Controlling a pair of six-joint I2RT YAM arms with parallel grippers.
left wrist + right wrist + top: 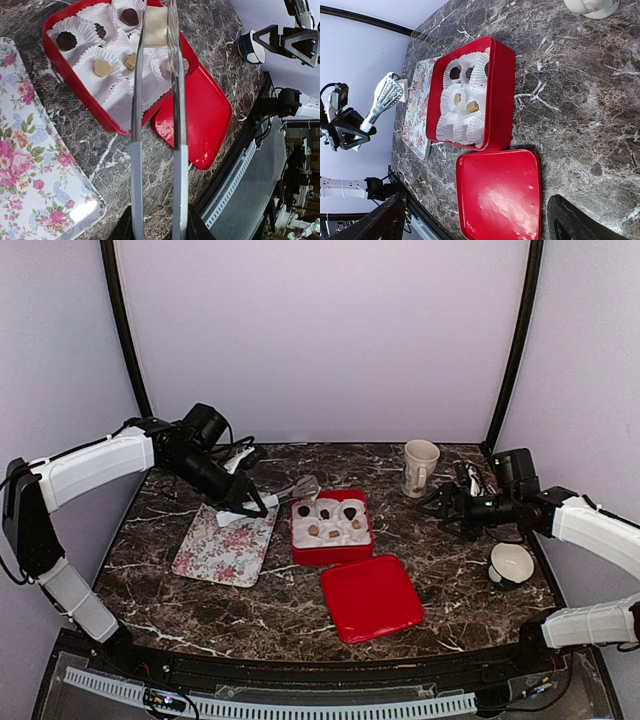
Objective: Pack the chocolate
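Note:
The chocolates lie in white paper cups inside the open red box [332, 552]: dark ones [66, 41] and tan ones [102, 68]. They also show in the right wrist view [472, 106]. My left gripper [156, 225] is shut on metal tongs [137, 125], which reach over the box's left rim. A cream square piece [156, 25] sits between the tong tips above the box. In the top view the left gripper [240, 510] hovers over the floral tray. My right gripper [480, 230] is open and empty, at the right of the table [440, 502].
The red lid [371, 596] lies flat in front of the box. A floral tray [225, 545] lies left of the box. A white mug [420, 467] stands at the back right. A white bowl [512, 563] sits at the right edge.

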